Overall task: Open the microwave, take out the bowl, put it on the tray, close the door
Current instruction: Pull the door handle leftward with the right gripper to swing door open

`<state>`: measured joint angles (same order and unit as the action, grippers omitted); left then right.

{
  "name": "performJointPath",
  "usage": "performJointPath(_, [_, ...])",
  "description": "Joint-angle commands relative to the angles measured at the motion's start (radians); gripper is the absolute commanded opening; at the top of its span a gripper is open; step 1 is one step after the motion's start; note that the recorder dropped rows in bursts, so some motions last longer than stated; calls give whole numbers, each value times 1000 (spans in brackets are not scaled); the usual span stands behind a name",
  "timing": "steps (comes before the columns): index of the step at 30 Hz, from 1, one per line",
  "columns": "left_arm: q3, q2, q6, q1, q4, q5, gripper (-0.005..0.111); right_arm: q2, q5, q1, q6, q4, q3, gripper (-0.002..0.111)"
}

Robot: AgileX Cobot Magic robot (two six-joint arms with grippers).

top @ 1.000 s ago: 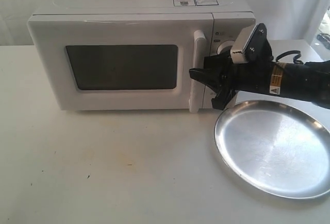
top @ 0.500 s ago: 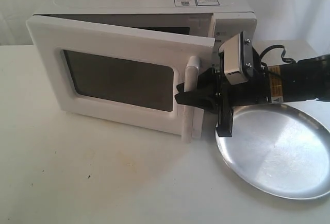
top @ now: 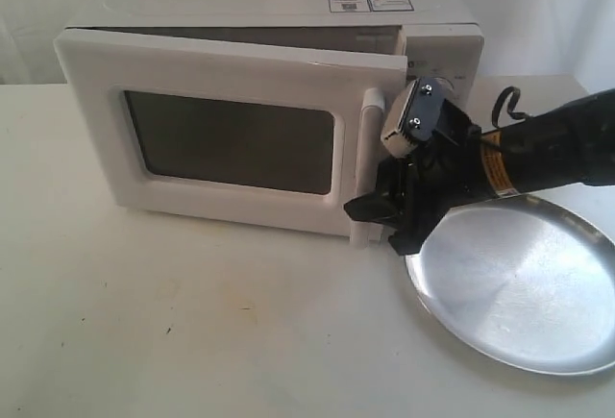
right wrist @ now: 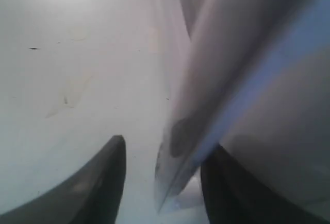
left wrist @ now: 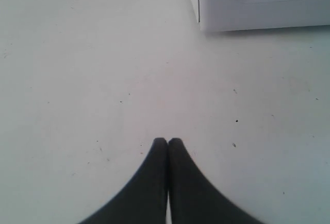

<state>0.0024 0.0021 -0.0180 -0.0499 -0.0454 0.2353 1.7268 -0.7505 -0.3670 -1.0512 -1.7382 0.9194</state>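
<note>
The white microwave [top: 447,48] stands at the back of the table, and its door [top: 231,77] with the dark window hangs ajar, swung out a little on the handle side. My right gripper [top: 377,224] is open at the lower end of the white bar handle [top: 368,159]. In the right wrist view the door's lower edge [right wrist: 216,80] lies between the spread jaws of that gripper [right wrist: 166,147]. The silver tray [top: 519,288] lies on the table under the right arm. My left gripper [left wrist: 167,141] is shut on nothing, low over bare table. The bowl is hidden.
A corner of the microwave [left wrist: 247,7] shows beyond the left gripper. The white tabletop [top: 192,322] spreads in front of the microwave. A black cable [top: 509,106] loops behind the right arm, near the control panel.
The door went from shut to ajar as the right gripper pulled it out. The gripper has since slid down from mid-handle to the handle's lower end.
</note>
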Motion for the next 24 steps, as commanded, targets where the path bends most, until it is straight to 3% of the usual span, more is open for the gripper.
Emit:
performJointPath(1, [-2, -2, -4, 4, 7, -1, 0, -14, 11, 1, -79, -6, -22, 44])
performJointPath(6, [-2, -2, -4, 4, 7, -1, 0, -20, -23, 1, -75, -6, -69, 44])
performJointPath(14, [-2, -2, -4, 4, 7, -1, 0, -40, -339, 1, -107, -6, -99, 44])
performJointPath(24, [-2, -2, -4, 4, 7, -1, 0, -40, -471, -1, -180, -6, -224, 44])
